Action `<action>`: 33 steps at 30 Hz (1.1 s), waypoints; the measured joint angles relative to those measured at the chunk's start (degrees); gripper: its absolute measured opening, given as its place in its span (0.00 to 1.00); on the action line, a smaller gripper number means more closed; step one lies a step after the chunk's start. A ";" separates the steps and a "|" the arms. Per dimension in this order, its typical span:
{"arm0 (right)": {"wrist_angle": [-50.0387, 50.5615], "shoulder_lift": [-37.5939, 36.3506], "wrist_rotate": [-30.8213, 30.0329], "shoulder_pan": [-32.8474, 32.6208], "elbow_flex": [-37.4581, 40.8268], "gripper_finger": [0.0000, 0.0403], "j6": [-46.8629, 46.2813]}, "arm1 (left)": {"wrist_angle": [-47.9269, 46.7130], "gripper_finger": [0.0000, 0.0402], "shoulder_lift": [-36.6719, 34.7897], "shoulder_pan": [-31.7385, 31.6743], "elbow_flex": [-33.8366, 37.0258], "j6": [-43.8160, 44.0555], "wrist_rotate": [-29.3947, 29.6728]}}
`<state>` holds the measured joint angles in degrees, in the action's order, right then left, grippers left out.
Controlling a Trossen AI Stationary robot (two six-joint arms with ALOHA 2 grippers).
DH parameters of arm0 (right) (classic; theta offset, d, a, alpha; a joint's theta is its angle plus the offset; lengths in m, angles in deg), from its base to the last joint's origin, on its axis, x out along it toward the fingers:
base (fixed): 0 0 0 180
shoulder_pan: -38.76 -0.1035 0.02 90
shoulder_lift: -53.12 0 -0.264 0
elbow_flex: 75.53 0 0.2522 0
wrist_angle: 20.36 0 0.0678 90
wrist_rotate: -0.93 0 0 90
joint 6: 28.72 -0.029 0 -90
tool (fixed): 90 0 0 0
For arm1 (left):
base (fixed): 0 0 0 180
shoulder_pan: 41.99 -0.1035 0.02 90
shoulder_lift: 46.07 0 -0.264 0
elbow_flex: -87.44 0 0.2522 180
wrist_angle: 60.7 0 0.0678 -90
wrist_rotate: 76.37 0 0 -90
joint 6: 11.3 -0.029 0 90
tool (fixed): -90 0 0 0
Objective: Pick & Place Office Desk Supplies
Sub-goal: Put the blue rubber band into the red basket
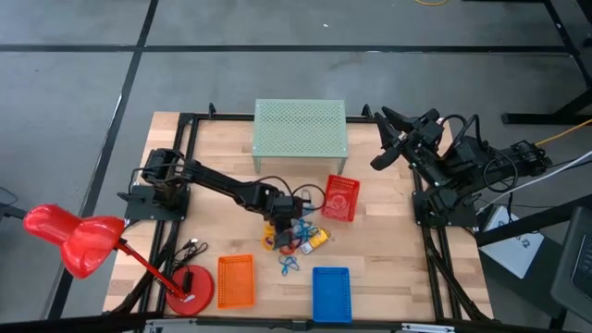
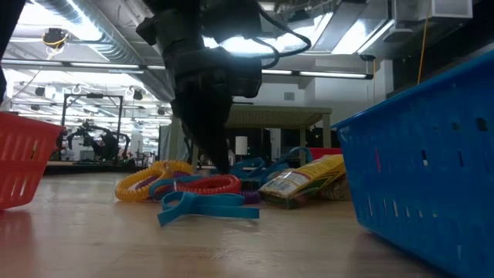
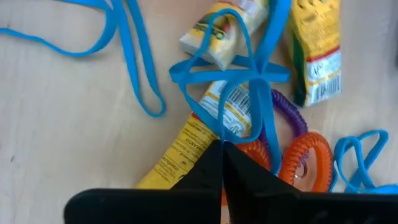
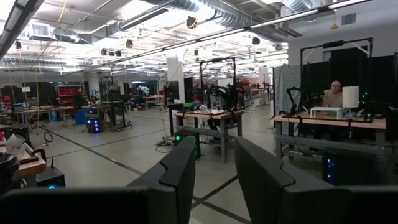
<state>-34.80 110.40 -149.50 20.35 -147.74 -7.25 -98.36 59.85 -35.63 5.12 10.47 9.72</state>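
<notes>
The small supplies lie in a pile (image 1: pixel 301 239) in the middle of the table, with one blue loop (image 1: pixel 289 265) a little nearer. In the left wrist view I see blue loops (image 3: pixel 249 71), yellow packets (image 3: pixel 317 56), an orange coil ring (image 3: pixel 305 158) and a purple one (image 3: pixel 292 115). My left gripper (image 3: pixel 222 149) is shut and reaches down into this pile (image 2: pixel 220 158). My right gripper (image 4: pixel 211 180) is open and raised off the table's right side (image 1: pixel 384 139), far from the pile. My left gripper comes at the pile from above, pointing down. Its shut tips (image 3: pixel 211 155) stand where the bottom of a blue loop (image 3: pixel 214 132) crosses a long yellow packet (image 3: pixel 180 152), beside an orange coil ring. Whether a strand is pinched between them cannot be told.
A red basket (image 1: pixel 340 197) stands right of the pile, with an orange basket (image 1: pixel 235 280) and a blue basket (image 1: pixel 331 293) at the near edge. A green perforated stand (image 1: pixel 300 125) sits at the far edge. A red desk lamp (image 1: pixel 74 242) stands at the near left corner.
</notes>
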 joint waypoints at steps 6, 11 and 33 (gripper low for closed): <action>0.01 0.00 -0.02 0.00 0.00 0.28 0.01 | 3.18 0.00 -3.96 -3.11 -0.01 1.42 -0.29; 0.00 0.00 -0.02 0.01 0.00 0.28 0.01 | 2.74 0.00 -7.67 -5.43 -0.01 1.57 -1.63; -0.02 -0.02 -0.02 0.02 0.00 0.28 0.22 | 27.98 0.01 -4.05 -10.53 -1.46 3.07 -2.32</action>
<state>-34.82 110.38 -149.52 20.37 -147.74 -7.02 -70.37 55.79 -46.17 3.65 13.54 7.40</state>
